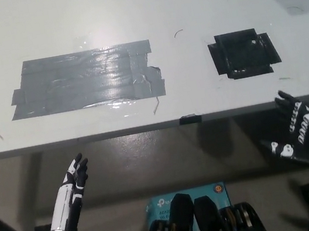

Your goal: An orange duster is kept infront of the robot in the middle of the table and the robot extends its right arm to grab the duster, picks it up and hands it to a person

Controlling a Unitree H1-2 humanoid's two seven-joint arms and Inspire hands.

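Smooth white table (pixel 125 13) with glossy rectangular grey tape patch (pixel 87 86)

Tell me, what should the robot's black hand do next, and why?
Probably just wait low beside the body. The black right hand is open, holds nothing, and sits below the edge of the white table. The table shows only a patch of grey tape and a square of black tape, with no duster to grab. The white left hand rests open at lower left.

Bright overhead light; glare on grey tape (pixel 85 79); dim under table (pixel 195 2).
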